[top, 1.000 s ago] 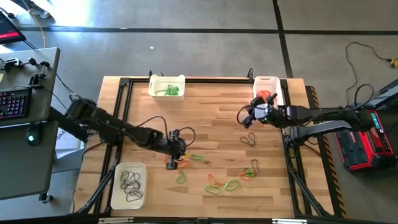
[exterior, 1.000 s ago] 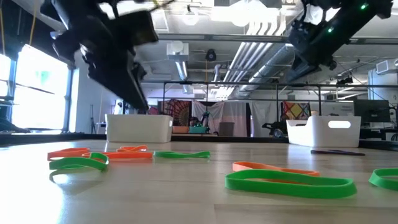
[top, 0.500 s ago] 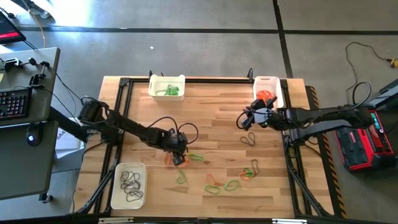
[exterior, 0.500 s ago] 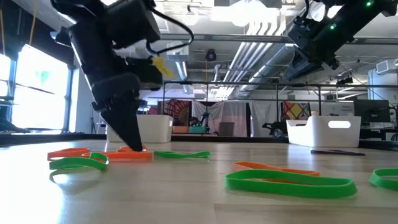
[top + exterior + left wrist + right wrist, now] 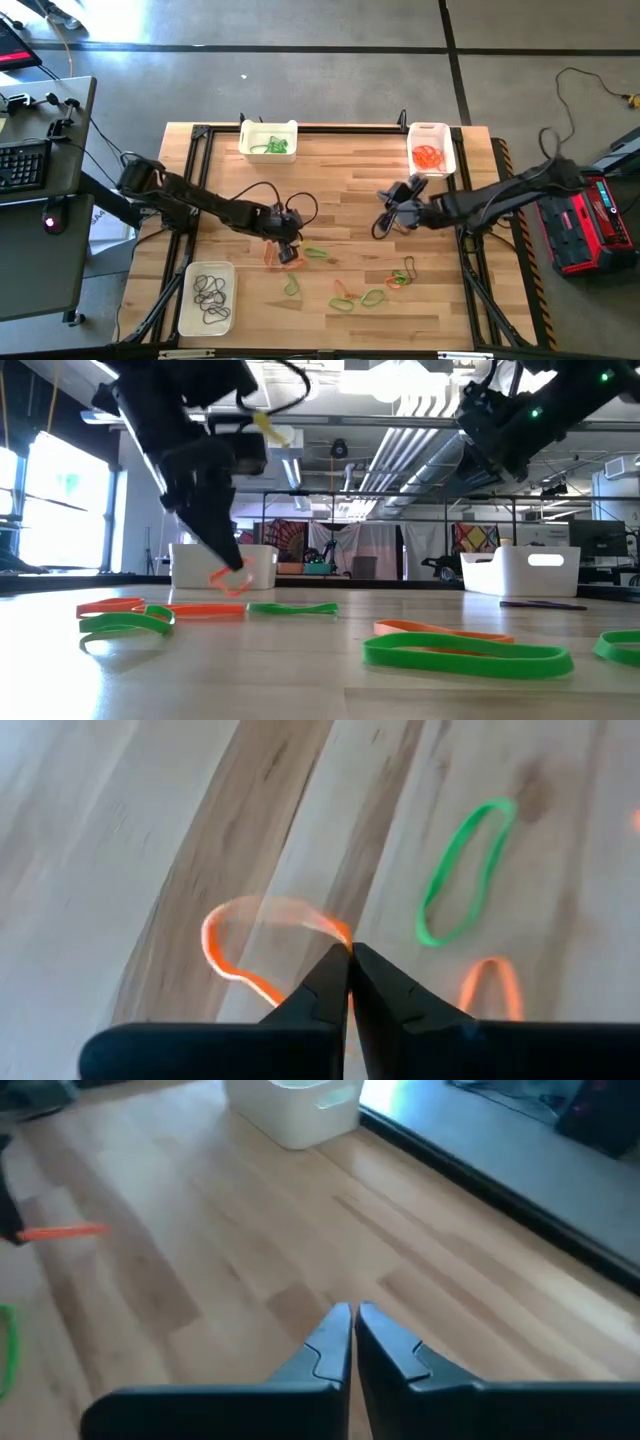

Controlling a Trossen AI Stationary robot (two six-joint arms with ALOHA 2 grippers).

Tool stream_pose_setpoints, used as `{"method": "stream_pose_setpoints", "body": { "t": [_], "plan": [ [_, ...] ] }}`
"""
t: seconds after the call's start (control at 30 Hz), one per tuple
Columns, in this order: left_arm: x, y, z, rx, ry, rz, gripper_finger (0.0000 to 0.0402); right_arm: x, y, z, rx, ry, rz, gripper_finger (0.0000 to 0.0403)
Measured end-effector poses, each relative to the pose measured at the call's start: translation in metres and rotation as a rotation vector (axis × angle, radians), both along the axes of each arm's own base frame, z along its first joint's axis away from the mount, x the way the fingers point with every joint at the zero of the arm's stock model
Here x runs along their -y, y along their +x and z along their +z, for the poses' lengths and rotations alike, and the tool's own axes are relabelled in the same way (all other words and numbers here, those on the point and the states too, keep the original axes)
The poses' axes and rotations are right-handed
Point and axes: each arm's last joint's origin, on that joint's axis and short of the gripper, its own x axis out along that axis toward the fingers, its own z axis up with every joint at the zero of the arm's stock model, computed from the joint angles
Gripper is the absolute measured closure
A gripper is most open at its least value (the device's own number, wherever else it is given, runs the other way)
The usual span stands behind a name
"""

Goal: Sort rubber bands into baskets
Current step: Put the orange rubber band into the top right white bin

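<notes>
Wooden tabletop (image 5: pixel 340 190), frame centre: left hand (image 5: pixel 348 958) pinches an orange band (image 5: pixel 240 935); lift clear first. Right hand (image 5: pixel 354 1318) closed, empty.

Left gripper (image 5: pixel 349 958) pinched orange band (image 5: pixel 240 935), lifted; right gripper (image 5: pixel 354 1320) moved inward.

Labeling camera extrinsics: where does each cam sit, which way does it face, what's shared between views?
High: overhead, straight down on the table; both arms show, left claw and right claw.
Low: at tabletop height, level across the table into the room; left claw lifts an orange rubber band.
Left wrist: looks past shut fingers pinching that orange rubber band; a green rubber band lies beyond.
Right wrist: looks past shut, empty fingers toward a white basket.
Shared: high, low and left wrist all show the lifted orange rubber band.
</notes>
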Motion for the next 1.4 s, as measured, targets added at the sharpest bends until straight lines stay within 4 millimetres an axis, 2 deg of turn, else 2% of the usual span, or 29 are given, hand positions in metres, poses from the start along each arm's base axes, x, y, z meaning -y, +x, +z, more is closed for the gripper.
{"method": "stream_pose_setpoints", "body": {
  "t": [0.17, 0.3, 0.47, 0.67, 0.83, 1.1, 1.2, 1.33, 1.4],
  "plan": [
    [0.000, -0.001, 0.018, 0.083, -0.028, -0.009, 0.0400, -0.012, 0.017, -0.022, 0.015, 0.055, 0.140, 0.0401],
    [0.002, 0.003, 0.030, 0.184, -0.079, -0.051, 0.0401, -0.017, 0.036, -0.032, 0.059, 0.087, 0.270, 0.0395],
    [0.007, 0.013, 0.042, 0.325, -0.175, -0.118, 0.0401, -0.025, 0.058, -0.037, 0.164, 0.023, 0.466, 0.0344],
    [0.010, 0.020, 0.052, 0.448, -0.237, -0.154, 0.0401, -0.039, 0.071, -0.038, 0.256, -0.149, 0.648, 0.0271],
    [0.010, 0.022, 0.056, 0.497, -0.253, -0.148, 0.0401, -0.052, 0.085, -0.036, 0.234, -0.267, 0.723, 0.0257],
    [0.011, 0.024, 0.059, 0.531, -0.270, -0.158, 0.0401, -0.061, 0.109, -0.029, 0.226, -0.349, 0.755, 0.0275],
    [0.012, 0.024, 0.060, 0.536, -0.259, -0.169, 0.0401, -0.061, 0.111, -0.029, 0.227, -0.349, 0.744, 0.0311],
    [0.013, 0.023, 0.059, 0.537, -0.229, -0.200, 0.0399, -0.060, 0.112, -0.028, 0.225, -0.362, 0.695, 0.0388],
    [0.014, 0.024, 0.060, 0.542, -0.209, -0.209, 0.0394, -0.060, 0.111, -0.028, 0.223, -0.356, 0.689, 0.0392]
  ]
}}
